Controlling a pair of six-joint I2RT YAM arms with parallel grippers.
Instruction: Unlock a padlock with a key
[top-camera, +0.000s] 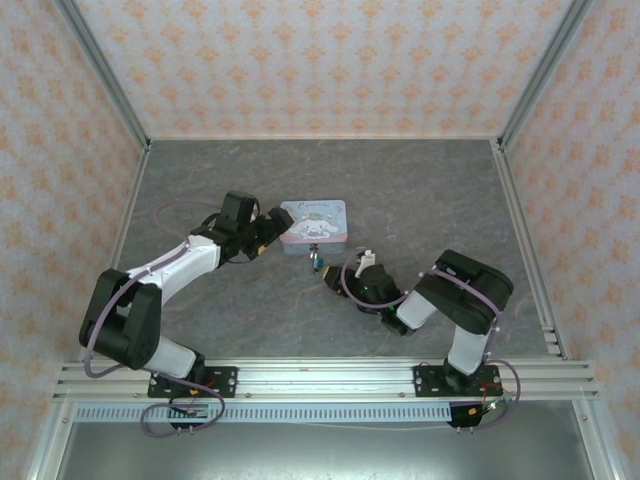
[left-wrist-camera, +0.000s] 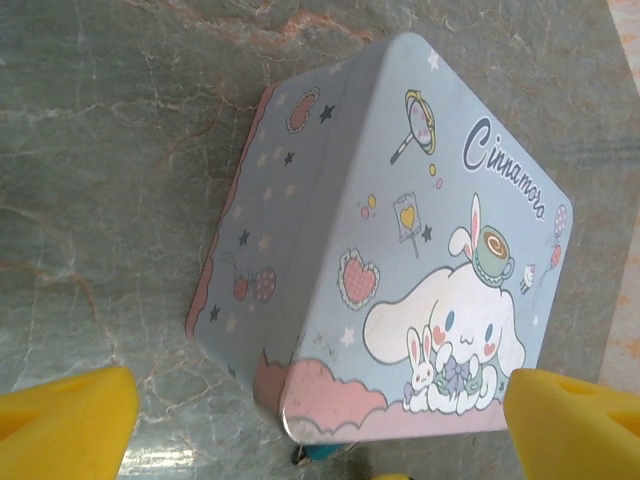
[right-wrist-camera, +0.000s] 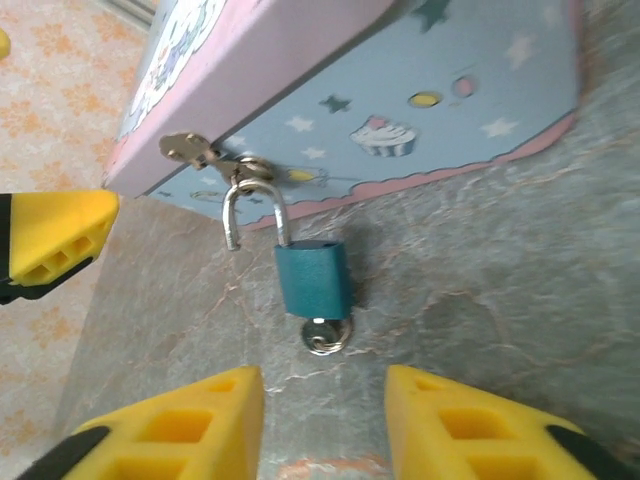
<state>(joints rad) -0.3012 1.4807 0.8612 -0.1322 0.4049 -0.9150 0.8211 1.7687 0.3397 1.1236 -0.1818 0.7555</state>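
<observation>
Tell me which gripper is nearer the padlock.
The right gripper: the padlock, key inserted, hangs right before its fingertips. The left gripper faces the tin instead.

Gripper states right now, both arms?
Left gripper: open, holding nothing; the tin lies in front of it.
Right gripper: open, holding nothing; the key sits in the padlock.

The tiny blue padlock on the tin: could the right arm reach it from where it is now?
Probably yes. The right gripper sits open just short of the padlock, which is hooked on the tin with the key in its keyhole, and only bare table lies between them.
</observation>
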